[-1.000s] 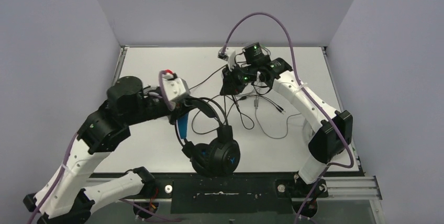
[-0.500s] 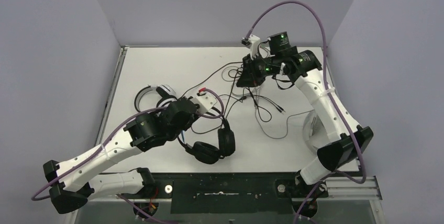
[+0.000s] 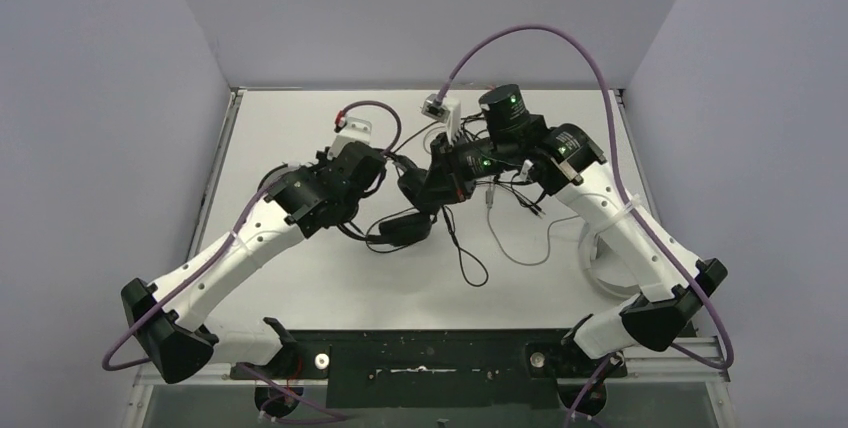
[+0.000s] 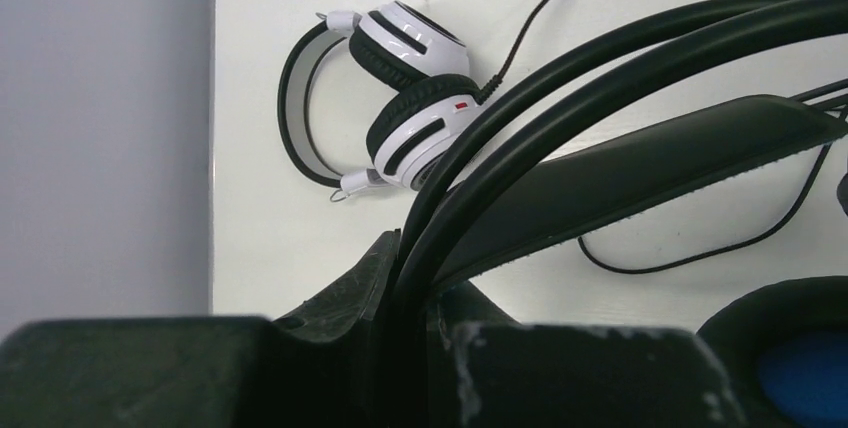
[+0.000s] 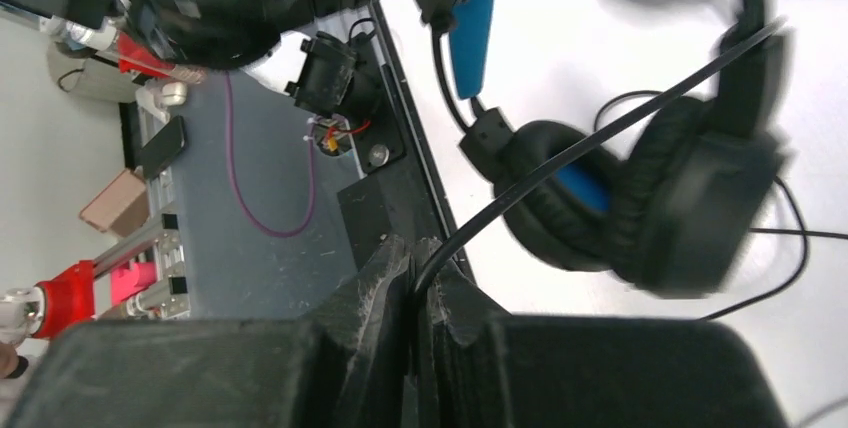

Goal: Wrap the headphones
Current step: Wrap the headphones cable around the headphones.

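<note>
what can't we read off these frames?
- Top view: black headset mostly hidden under both wrists.
- Top view: white headset half covered by the left forearm.
- Top view: cable tangle too thin to trace.
- Left wrist: ear cup cut off at the corner.
- Right wrist: black cable, far end lost in blur.

The white table (image 3: 350, 288) before me carries a white headset (image 4: 410, 98) by its left edge, and a second headset (image 3: 590, 258) hangs from my left gripper. Further right lie a pale cable (image 3: 525, 262) and a looped black cable (image 3: 460, 260).
</note>
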`<move>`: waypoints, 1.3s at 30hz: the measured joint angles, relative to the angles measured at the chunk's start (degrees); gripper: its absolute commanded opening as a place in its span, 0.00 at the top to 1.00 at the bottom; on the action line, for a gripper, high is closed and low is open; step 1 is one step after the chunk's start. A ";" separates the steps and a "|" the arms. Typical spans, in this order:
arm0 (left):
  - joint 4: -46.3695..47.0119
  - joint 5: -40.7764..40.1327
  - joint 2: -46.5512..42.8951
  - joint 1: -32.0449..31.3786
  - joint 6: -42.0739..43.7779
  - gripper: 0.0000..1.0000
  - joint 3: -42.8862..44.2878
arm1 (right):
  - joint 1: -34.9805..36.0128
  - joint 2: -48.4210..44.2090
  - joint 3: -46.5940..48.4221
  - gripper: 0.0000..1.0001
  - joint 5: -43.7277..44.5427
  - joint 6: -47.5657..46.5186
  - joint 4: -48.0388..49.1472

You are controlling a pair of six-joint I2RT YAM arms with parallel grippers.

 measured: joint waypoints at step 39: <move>1.29 18.88 0.79 13.51 -7.06 1.00 31.43 | 2.56 -21.14 -46.64 0.00 23.80 2.69 38.25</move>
